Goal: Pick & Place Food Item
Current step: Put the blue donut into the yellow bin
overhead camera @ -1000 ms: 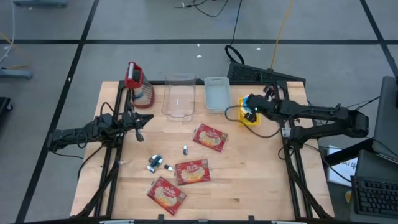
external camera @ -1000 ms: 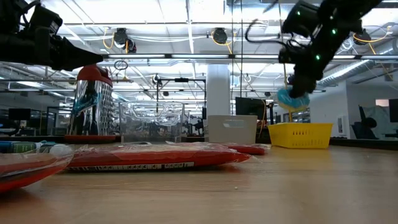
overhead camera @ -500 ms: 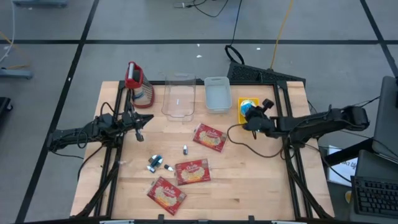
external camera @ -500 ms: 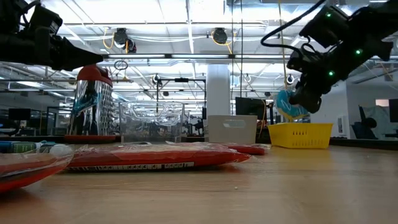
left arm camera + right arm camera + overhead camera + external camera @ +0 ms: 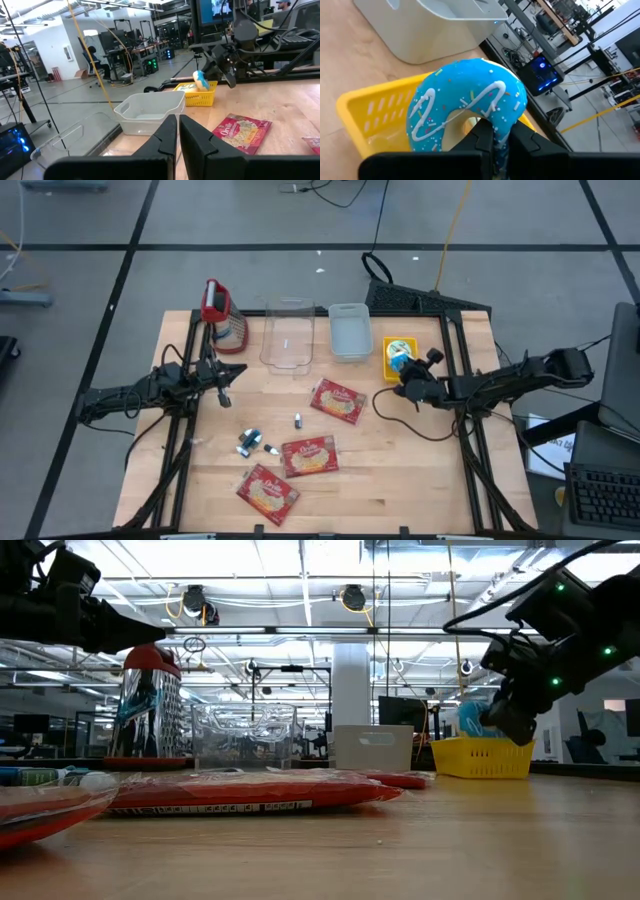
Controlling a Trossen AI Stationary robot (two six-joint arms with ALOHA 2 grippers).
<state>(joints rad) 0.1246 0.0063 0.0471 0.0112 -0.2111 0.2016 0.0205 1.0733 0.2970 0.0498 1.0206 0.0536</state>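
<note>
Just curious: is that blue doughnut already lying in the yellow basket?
Not yet: the right gripper holds the blue doughnut on edge over the yellow basket.

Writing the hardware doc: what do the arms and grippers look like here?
Both arms are black, slim and jointed, with loose black cables looping off them. The right arm shows small green indicator lights. The left gripper and right gripper each have two flat dark fingers.

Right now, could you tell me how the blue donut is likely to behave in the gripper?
The donut probably stays stiff: the right gripper pinches one edge, yet the ring keeps its shape. It seems light, since that thin pinch carries it. Released over the yellow basket, it could roll on its round rim.
</note>
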